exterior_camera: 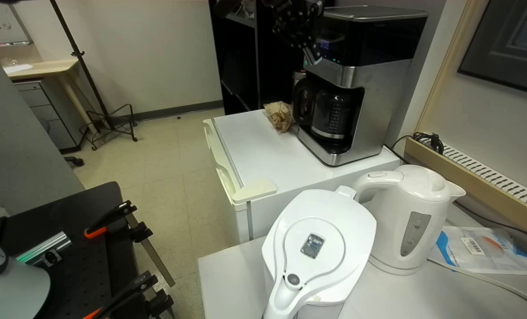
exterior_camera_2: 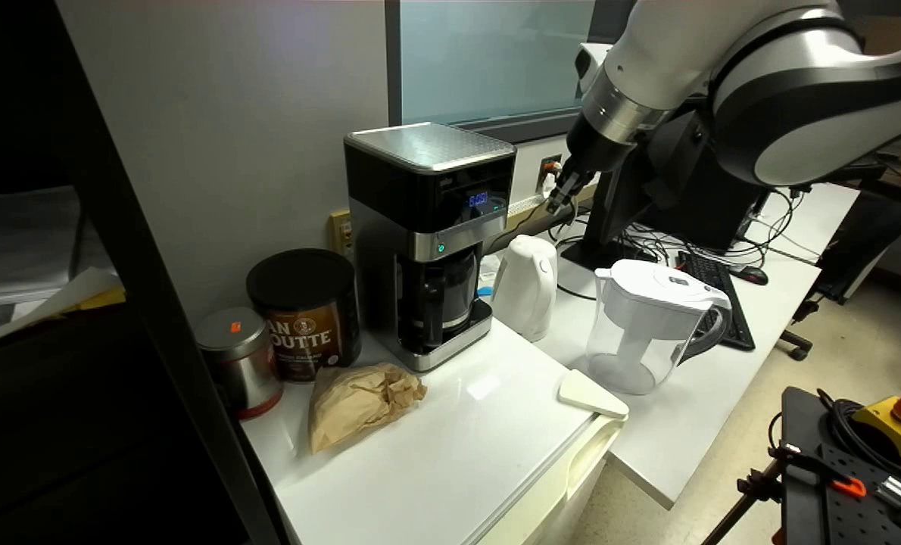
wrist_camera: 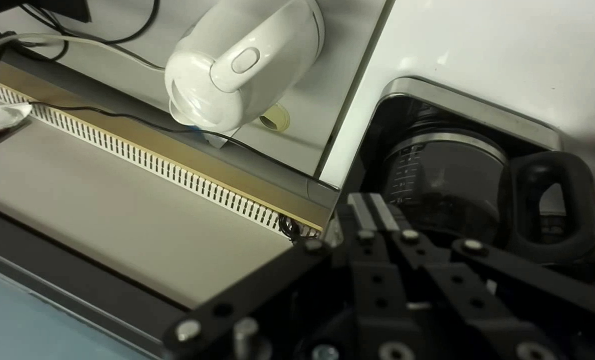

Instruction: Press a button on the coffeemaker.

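The black-and-silver coffeemaker stands on the white fridge top; it also shows in an exterior view. Its blue display and a green-lit round button are on the front. The dark carafe sits in its lower half. My gripper is in the air at about display height, with a gap between it and the coffeemaker. In an exterior view the gripper overlaps the front panel's edge. In the wrist view the gripper is shut and empty; the control panel is out of view there.
A white kettle and a water-filter pitcher stand on the table beside the fridge. A brown paper bag, a coffee can and a steel canister stand by the coffeemaker. A wall ledge runs behind.
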`<state>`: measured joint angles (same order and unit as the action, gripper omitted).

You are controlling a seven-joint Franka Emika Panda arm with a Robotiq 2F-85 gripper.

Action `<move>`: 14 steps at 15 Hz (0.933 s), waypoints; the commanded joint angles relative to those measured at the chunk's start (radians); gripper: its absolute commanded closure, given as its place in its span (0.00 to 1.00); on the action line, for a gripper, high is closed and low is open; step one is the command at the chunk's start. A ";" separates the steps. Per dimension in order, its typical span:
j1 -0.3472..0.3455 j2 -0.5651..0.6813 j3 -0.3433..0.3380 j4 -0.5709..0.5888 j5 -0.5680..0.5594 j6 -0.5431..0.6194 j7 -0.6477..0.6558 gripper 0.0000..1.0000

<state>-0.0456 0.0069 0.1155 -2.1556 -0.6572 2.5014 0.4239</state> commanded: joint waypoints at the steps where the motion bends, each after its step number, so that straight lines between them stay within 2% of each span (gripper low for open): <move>1: 0.039 0.073 -0.036 0.067 -0.037 0.034 0.044 0.97; 14: 0.120 0.221 -0.118 0.210 -0.030 0.050 0.055 0.97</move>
<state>0.0440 0.1854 0.0274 -1.9932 -0.6687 2.5388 0.4547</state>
